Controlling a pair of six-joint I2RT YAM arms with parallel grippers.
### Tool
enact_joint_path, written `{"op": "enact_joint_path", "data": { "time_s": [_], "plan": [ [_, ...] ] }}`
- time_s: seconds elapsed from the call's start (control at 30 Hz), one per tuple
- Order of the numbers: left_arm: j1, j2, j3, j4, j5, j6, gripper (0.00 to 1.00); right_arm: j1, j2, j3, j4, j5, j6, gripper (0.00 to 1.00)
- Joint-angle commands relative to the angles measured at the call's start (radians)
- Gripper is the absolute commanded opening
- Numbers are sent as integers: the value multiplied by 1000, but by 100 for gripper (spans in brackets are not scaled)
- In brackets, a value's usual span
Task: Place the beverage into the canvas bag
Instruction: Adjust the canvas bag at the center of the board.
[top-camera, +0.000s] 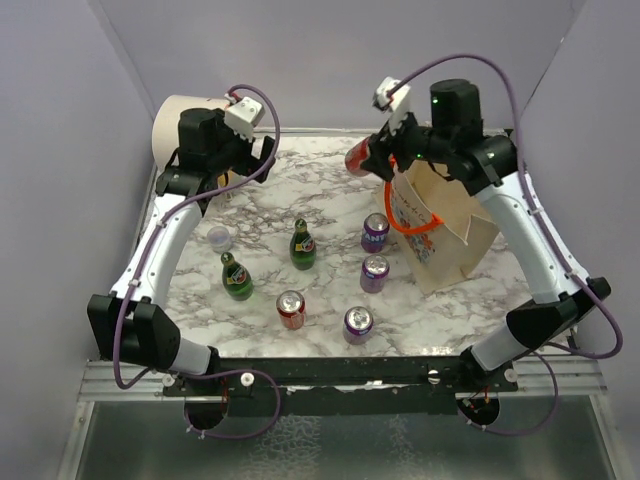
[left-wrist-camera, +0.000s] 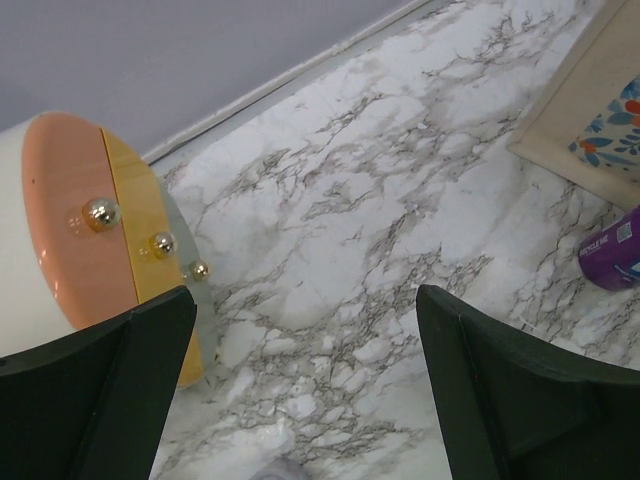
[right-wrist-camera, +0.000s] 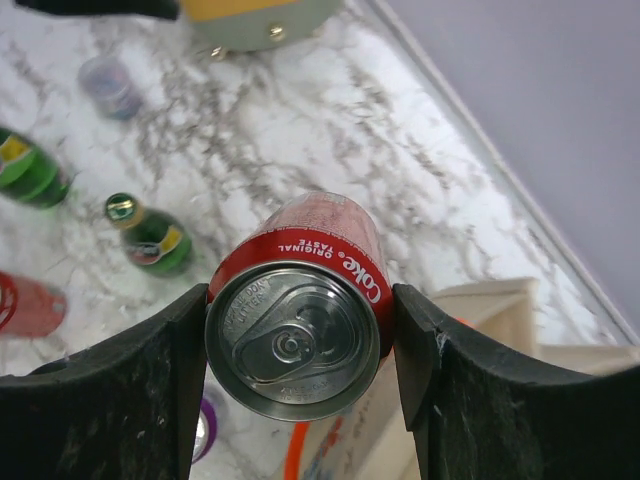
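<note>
I count seven drinks: five cans and two green glass bottles (top-camera: 302, 245). Four of the cans stand on the marble desk (top-camera: 455, 310). Three are purple cans (top-camera: 374, 272), strung from just right of the middle down to 6 o'clock. The fourth is a red can (top-camera: 290, 309) at 7 o'clock. One bottle stands beside the centre and the other out at 8 o'clock. Their labels are yellow and red, and the wording is too small to read. The print on the purple cans is no clearer.

The fifth is the Coke can (right-wrist-camera: 300, 320), clenched between the right jaws, which grip its two sides. It hangs off the desk at about 1 o'clock, at 10 o'clock of the single canvas bag (top-camera: 452, 228) and just beside its top edge. Its label reads "Coke" and "ORIGINAL TASTE".

The bag sits at 3 o'clock, beige, with orange handles (top-camera: 418, 226) and a flowery print.

The left jaws are spread wide with nothing between them, over bare marble at 10 o'clock. Beside them is one round cream box (left-wrist-camera: 75, 225) with a peach face, a gold band and three gold studs. One small clear cup (top-camera: 219, 237) stands at 9 o'clock.
</note>
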Motion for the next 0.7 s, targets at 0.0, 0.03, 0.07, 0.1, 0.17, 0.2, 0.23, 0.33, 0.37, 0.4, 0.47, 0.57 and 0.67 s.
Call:
{"op": "enact_joint_path", "data": {
  "time_s": [0.0, 0.03, 0.07, 0.1, 0.17, 0.2, 0.23, 0.33, 0.37, 0.4, 0.47, 0.57, 0.67],
  "plan": [
    [-68, 39, 79, 23, 33, 39, 94, -118, -44, 115, 55, 57, 79, 22],
    [-86, 51, 90, 24, 33, 48, 94, -143, -48, 126, 52, 65, 84, 21],
    [-106, 61, 101, 23, 33, 58, 95, -165, -53, 131, 48, 75, 87, 21],
    [-130, 71, 113, 18, 32, 80, 94, -185, -58, 131, 45, 84, 89, 21],
    [-184, 93, 143, 2, 35, 122, 95, -220, -75, 115, 43, 104, 98, 20],
    [-209, 104, 158, -8, 38, 141, 95, -241, -86, 93, 44, 109, 107, 20],
    [-236, 117, 173, -16, 45, 151, 95, -264, -97, 75, 44, 111, 115, 20],
    [-308, 152, 222, -27, 71, 160, 95, -328, -119, 16, 38, 111, 138, 19],
    [-335, 163, 249, -34, 83, 165, 94, -350, -126, -4, 35, 108, 144, 19],
    [-364, 175, 265, -40, 89, 171, 94, -370, -130, -24, 30, 100, 148, 19],
    [-430, 195, 291, -45, 87, 189, 95, -396, -144, -73, 28, 87, 149, 19],
    [-539, 234, 337, -52, 80, 215, 94, -424, -147, -126, 21, 72, 149, 18],
    [-633, 282, 408, -57, 90, 223, 95, -459, -121, -132, 3, 54, 151, 17]
  ]
}}
